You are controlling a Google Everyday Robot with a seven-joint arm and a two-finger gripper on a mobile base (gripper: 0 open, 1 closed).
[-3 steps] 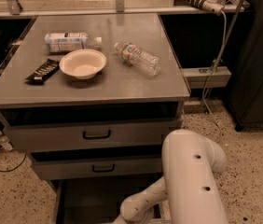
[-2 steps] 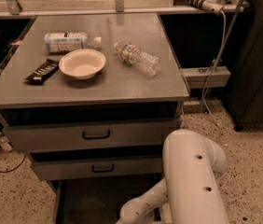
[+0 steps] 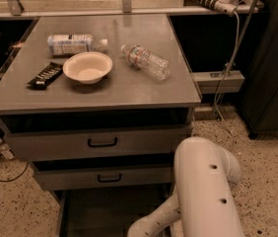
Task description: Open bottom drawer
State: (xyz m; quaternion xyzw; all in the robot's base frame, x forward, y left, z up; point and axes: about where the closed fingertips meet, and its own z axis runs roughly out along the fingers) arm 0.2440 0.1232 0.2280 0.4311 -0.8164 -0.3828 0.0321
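Note:
The bottom drawer (image 3: pixel 107 209) stands pulled out below the two upper fronts. I see its wide flat grey tray; its front and small handle lie below the picture's lower edge. My white arm (image 3: pixel 203 191) bends down at the right, and its forearm (image 3: pixel 151 223) reaches left over the tray's front right part. The gripper is below the lower edge, out of view.
The mid-sized drawer front (image 3: pixel 104 177) and the tall top drawer front (image 3: pixel 99 143) sit slightly ajar above. On the cabinet top (image 3: pixel 144 90) lie a white bowl (image 3: pixel 87 67), two plastic bottles (image 3: pixel 146 62) (image 3: pixel 72 43) and a dark snack bar (image 3: pixel 45 75). Cables (image 3: pixel 225 78) hang at the right.
My forearm has moved a little toward the picture's bottom edge. The drawers and the things on top have not moved.

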